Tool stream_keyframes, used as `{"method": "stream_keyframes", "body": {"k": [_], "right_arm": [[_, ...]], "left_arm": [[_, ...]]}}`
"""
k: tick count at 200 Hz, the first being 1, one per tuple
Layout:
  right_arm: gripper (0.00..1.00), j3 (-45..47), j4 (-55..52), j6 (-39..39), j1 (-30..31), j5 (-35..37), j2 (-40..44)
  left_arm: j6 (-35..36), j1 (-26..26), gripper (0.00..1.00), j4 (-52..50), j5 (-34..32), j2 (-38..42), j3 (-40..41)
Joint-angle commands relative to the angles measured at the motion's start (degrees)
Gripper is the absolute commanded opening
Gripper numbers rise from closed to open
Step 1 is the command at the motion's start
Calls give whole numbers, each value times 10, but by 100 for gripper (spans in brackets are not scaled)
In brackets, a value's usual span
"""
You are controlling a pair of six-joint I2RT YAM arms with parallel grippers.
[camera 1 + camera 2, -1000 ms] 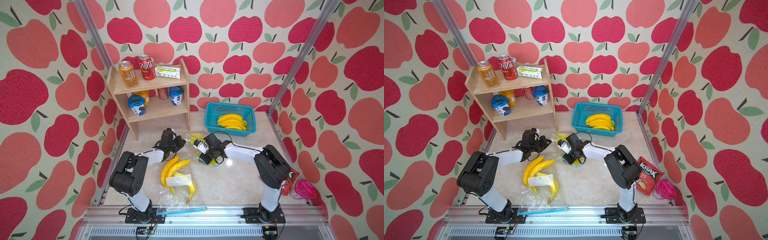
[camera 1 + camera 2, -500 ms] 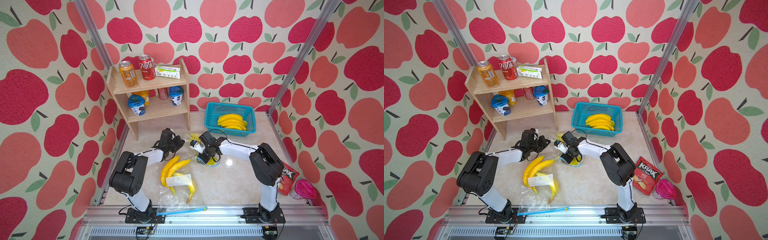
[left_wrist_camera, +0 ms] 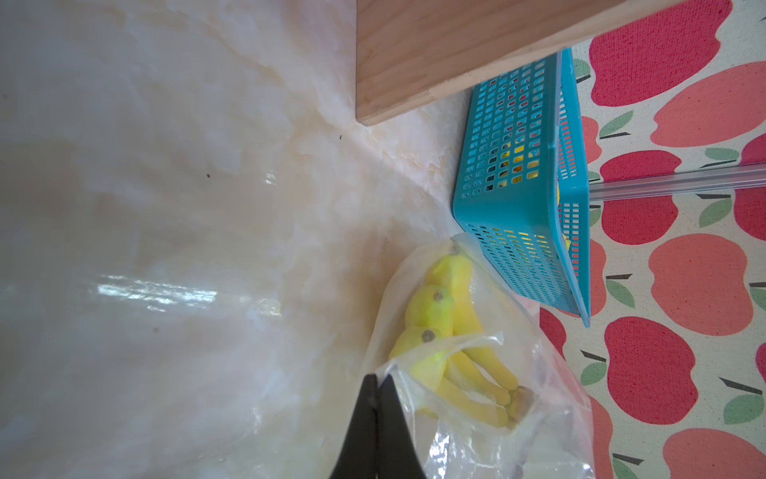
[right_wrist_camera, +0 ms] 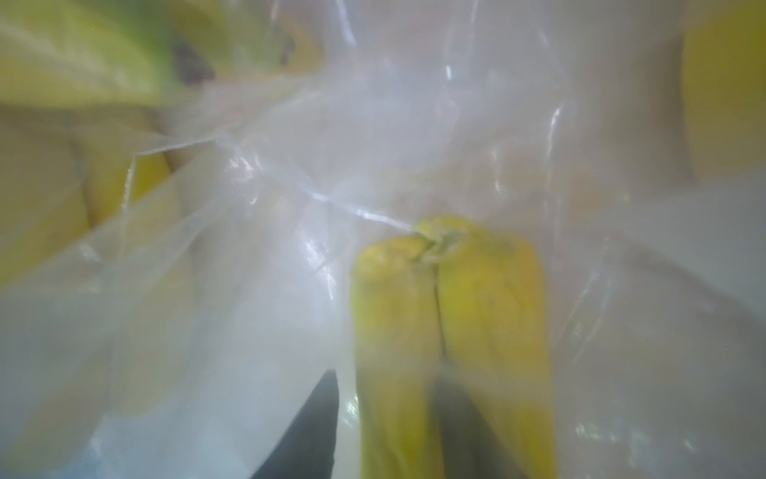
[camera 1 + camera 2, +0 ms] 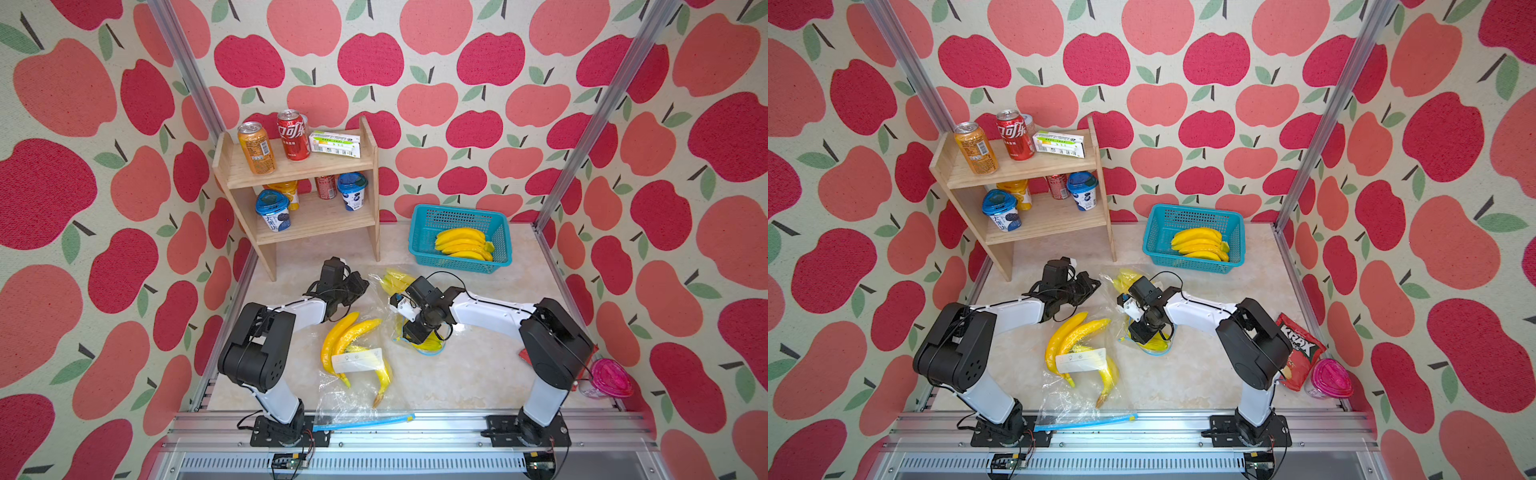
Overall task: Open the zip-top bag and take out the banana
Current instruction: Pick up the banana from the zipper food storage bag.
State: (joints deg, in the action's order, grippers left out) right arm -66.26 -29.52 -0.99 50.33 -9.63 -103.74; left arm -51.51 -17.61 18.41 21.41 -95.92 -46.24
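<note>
A clear zip-top bag (image 5: 390, 291) with a bunch of bananas (image 5: 397, 276) lies mid-table, its blue zip mouth (image 5: 430, 353) facing the front. My left gripper (image 5: 360, 286) is shut on the bag's far corner; in the left wrist view the closed fingertips (image 3: 377, 383) pinch the film beside the bananas (image 3: 452, 331). My right gripper (image 5: 415, 334) points down into the bag mouth. In the right wrist view it stands partly open astride one banana (image 4: 393, 331). One finger (image 4: 311, 435) sits a thin gap from the banana, and the other finger (image 4: 464, 423) shows hazily through film.
A second clear bag (image 5: 353, 399) with loose bananas (image 5: 345, 336) lies at the front, its blue zip (image 5: 365, 422) over the rail. A teal basket (image 5: 419, 245) of bananas stands at the back, a wooden shelf (image 5: 299, 166) back left, and a snack bag (image 5: 1300, 349) and pink cup (image 5: 1329, 378) far right.
The right arm's elbow swung left and came back while its gripper stayed at the bag mouth, shifting slightly towards the front. The left gripper has kept its pinch and place.
</note>
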Motion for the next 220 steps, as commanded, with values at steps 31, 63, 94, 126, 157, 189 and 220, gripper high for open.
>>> {"method": "stream_keyframes", "body": {"k": [31,63,94,126,157,189,220], "right_arm": [[52,-7,-123,12,41,85,-101],[54,0,-152,11,58,132,-121],[54,1,-168,19,79,173,-156],[46,1,-169,46,90,180,-169],[46,30,-129,95,85,138,-52],[48,37,-134,104,79,104,-8],[46,52,-139,108,68,84,-13]], "left_arm": [[13,4,0,-8,-16,12,-2],[13,5,0,-8,-18,11,-4],[12,6,0,-9,-19,12,-3],[12,9,0,-14,-20,18,-2],[17,11,0,-21,-22,22,-5],[9,11,0,-13,-16,16,-5],[12,11,0,-17,-19,22,-3]]}}
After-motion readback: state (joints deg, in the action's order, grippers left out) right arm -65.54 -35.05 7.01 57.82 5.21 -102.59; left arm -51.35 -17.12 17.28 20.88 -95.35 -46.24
